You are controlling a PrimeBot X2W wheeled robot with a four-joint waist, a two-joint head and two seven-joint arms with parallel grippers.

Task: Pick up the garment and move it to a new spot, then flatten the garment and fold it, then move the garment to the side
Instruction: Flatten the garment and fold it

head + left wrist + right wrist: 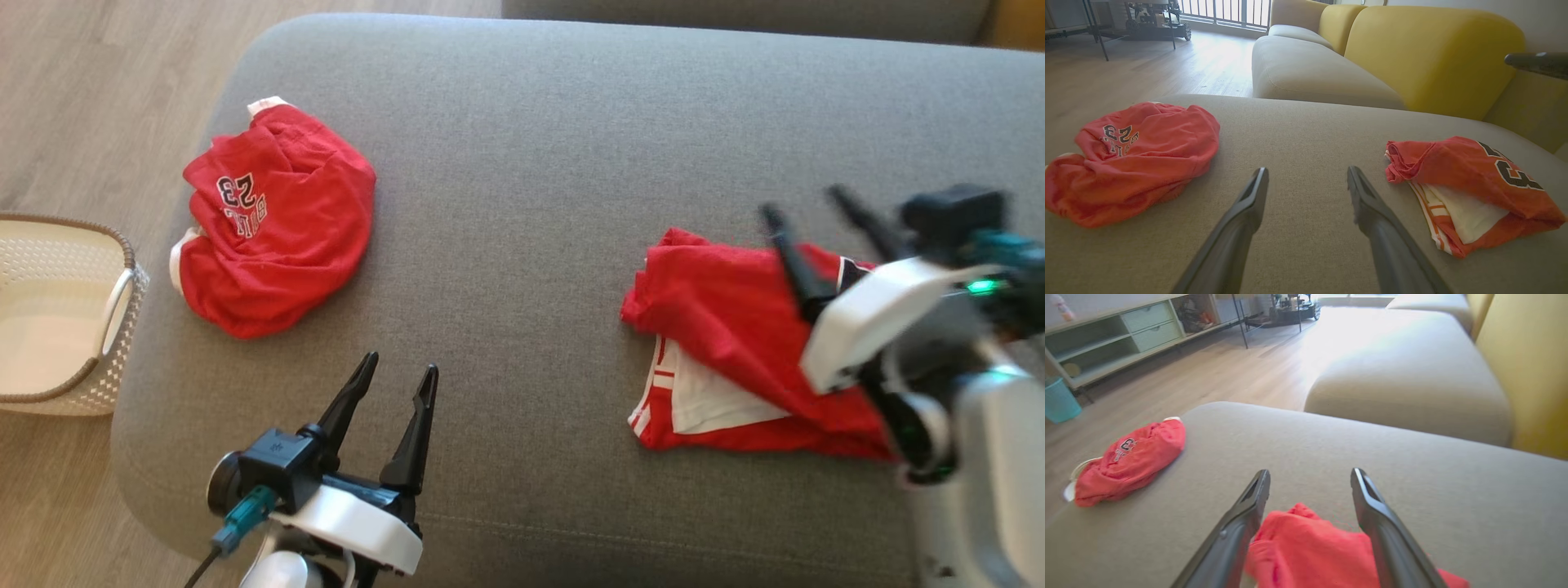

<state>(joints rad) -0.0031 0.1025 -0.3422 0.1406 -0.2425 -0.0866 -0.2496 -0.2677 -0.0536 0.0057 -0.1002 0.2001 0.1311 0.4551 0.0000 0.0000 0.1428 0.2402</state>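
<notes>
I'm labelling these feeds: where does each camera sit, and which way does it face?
Head view: up on the head, looking down on the grey cushion; left gripper and right gripper show.
Left wrist view: low over the cushion, facing the yellow backrest; its own fingers rise below.
Right wrist view: above the folded garment, facing across the cushion to the next sofa seat; its own fingers frame it.
All three share the crumpled garment.

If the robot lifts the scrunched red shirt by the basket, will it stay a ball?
Probably not. The shirt lies in soft wrinkles, so it's likely floppy and would droop open. It looks thin, so probably light.
</notes>
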